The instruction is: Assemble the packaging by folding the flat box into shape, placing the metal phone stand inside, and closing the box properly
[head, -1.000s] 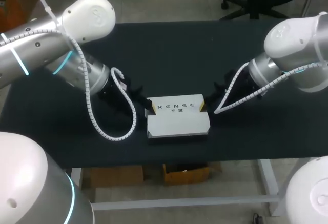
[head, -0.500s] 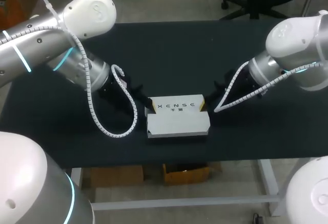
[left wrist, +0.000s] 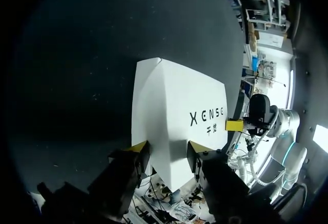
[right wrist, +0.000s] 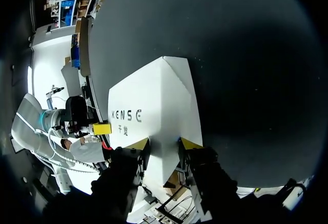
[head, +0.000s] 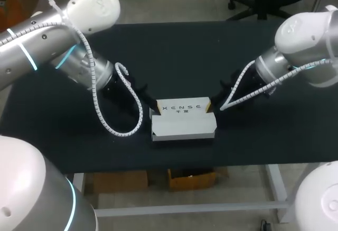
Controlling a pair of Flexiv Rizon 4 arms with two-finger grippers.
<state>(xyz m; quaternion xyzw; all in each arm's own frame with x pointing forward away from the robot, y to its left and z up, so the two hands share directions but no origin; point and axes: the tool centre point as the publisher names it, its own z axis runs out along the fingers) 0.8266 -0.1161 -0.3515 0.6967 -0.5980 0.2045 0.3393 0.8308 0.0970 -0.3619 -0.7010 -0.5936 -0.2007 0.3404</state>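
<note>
While both arms meet over the middle of the dark desk (head: 274, 136), you have the white box (head: 182, 124) gripped at its two ends.
The box sits folded into shape near the desk's front edge, printed panel facing up. Your left end effector (left wrist: 167, 149) pinches its left end between narrow-set yellow tips, and your right end effector (right wrist: 163, 144) clamps the right end the same way.
</note>
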